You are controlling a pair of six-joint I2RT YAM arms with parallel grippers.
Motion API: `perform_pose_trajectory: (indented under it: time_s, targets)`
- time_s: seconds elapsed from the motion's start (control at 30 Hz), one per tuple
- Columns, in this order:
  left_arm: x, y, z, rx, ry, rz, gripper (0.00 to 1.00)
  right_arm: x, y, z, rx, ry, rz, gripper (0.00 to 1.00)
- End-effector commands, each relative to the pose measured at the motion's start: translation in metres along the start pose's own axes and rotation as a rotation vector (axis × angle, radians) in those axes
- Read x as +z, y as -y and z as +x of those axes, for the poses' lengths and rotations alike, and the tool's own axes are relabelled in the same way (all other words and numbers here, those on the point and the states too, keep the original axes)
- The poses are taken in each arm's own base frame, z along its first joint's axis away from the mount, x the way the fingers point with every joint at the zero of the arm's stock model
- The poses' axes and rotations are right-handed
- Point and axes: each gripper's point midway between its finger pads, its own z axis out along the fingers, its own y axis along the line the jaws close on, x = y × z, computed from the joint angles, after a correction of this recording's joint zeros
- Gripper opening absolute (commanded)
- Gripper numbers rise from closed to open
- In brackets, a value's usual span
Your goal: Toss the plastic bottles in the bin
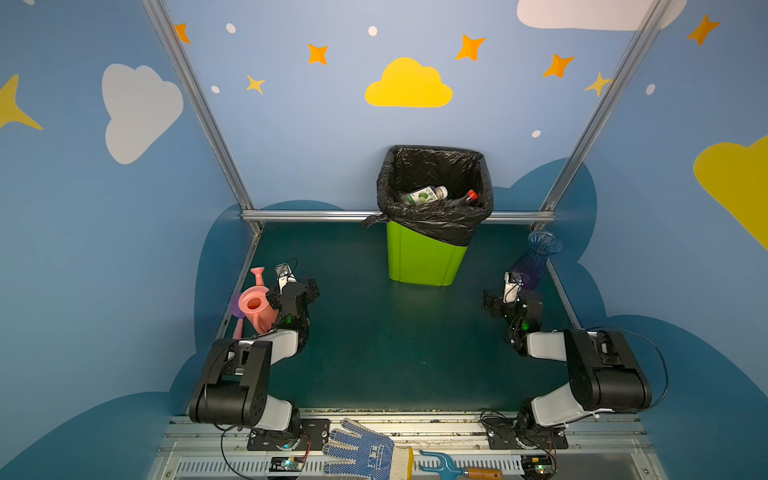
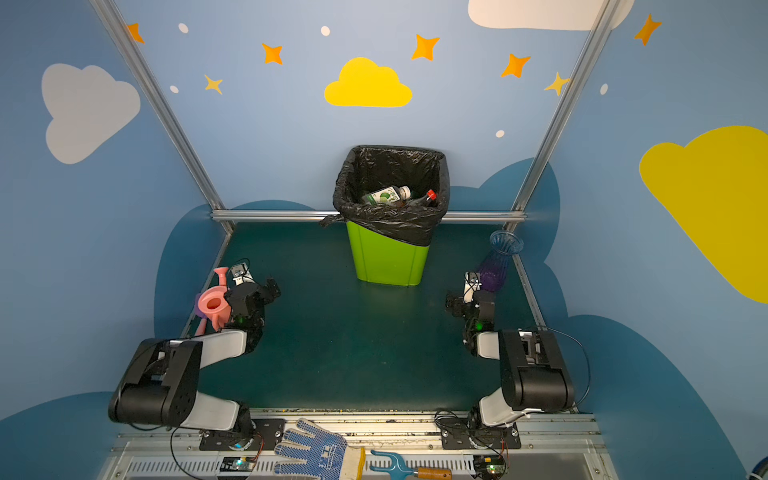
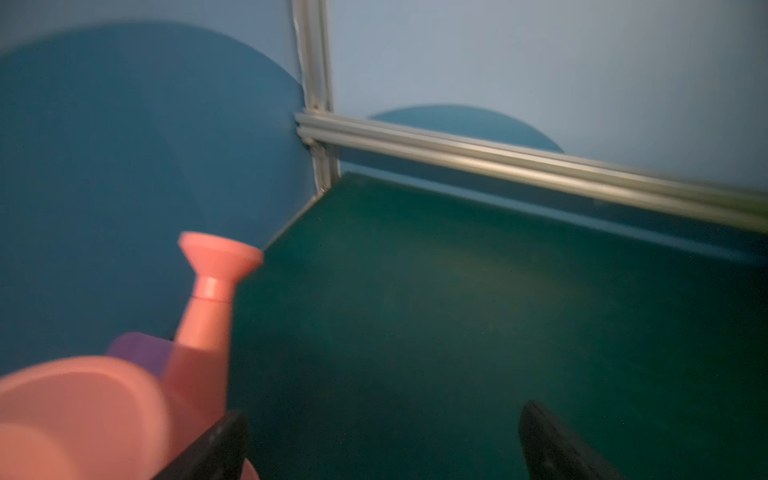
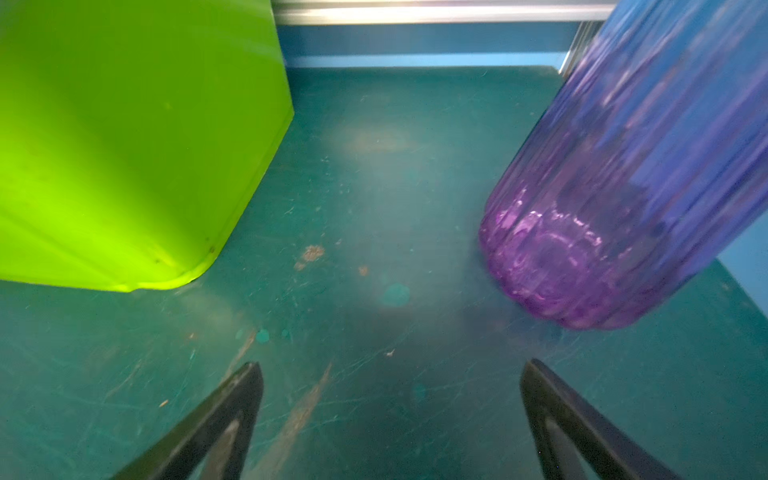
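The lime-green bin [image 1: 419, 257] [image 2: 384, 259] stands at the back middle of the table, lined with a black bag. Inside it lie plastic bottles: one with a green label [image 1: 426, 195] [image 2: 386, 195] and a dark one with a red cap [image 1: 465, 198] [image 2: 426, 198]. No bottle shows on the table. My left gripper [image 1: 307, 289] [image 3: 382, 415] hangs open and empty beside the pink watering can. My right gripper [image 1: 492, 301] [image 4: 390, 370] is open and empty over bare table, with the bin's wall [image 4: 124, 145] on one side.
A pink watering can [image 1: 255, 305] [image 3: 199, 316] stands at the left wall. A ribbed blue-purple vase [image 1: 536, 257] [image 4: 623, 187] stands at the right wall. A blue dotted glove [image 1: 361, 451] and a hand rake [image 1: 449, 465] lie on the front rail.
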Motion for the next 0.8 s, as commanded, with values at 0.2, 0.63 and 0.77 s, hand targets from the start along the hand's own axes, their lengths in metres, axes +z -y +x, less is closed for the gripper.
perform_pose_trajectory:
  time_s: [0.2, 0.63, 0.77]
  targets:
    - [0.0023, 0.0017, 0.0275, 0.003, -0.103, 0.065, 1.00, -0.0006, -0.0030, -0.0095, 0.011, 0.019, -0.018, 0.98]
    - [0.0022, 0.0022, 0.0272, 0.003, -0.102, 0.066, 1.00, -0.0004, -0.0031, -0.0103, 0.011, 0.021, -0.018, 0.98]
    - [0.0024, 0.0018, 0.0275, 0.003, -0.103, 0.066, 1.00, -0.0002, -0.0042, -0.0104, 0.009, 0.021, -0.021, 0.98]
